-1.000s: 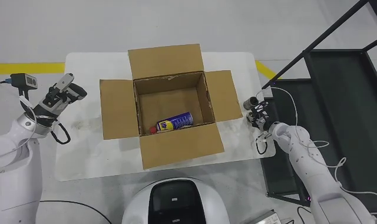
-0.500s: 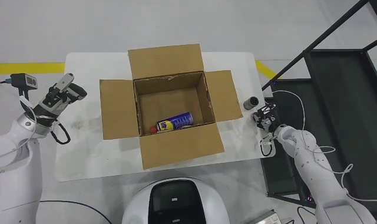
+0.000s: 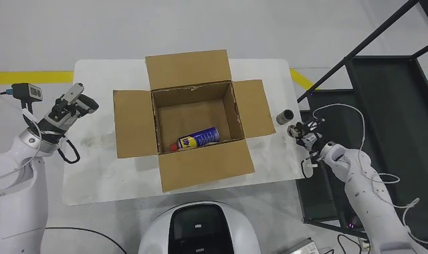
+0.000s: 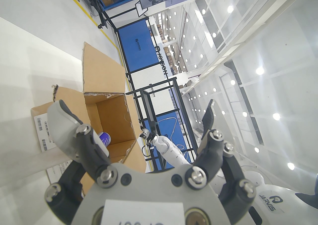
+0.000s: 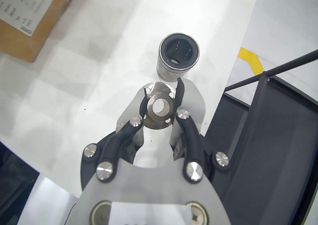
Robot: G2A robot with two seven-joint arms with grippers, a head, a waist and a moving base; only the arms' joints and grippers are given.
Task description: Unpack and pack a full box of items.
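Overhead and both wrist views: box (image 3: 188, 68) common.

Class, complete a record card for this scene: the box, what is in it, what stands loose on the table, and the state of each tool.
Box: open brown cardboard box, flaps spread, on white table
Inside: blue-and-yellow spray can with red cap, lying on its side
Loose on table: short metal cylinder with dark bore, upright, to the box's right
Right tool: shut on round flanged metal ring, beside the cylinder
Left tool: open, empty, to the box's left
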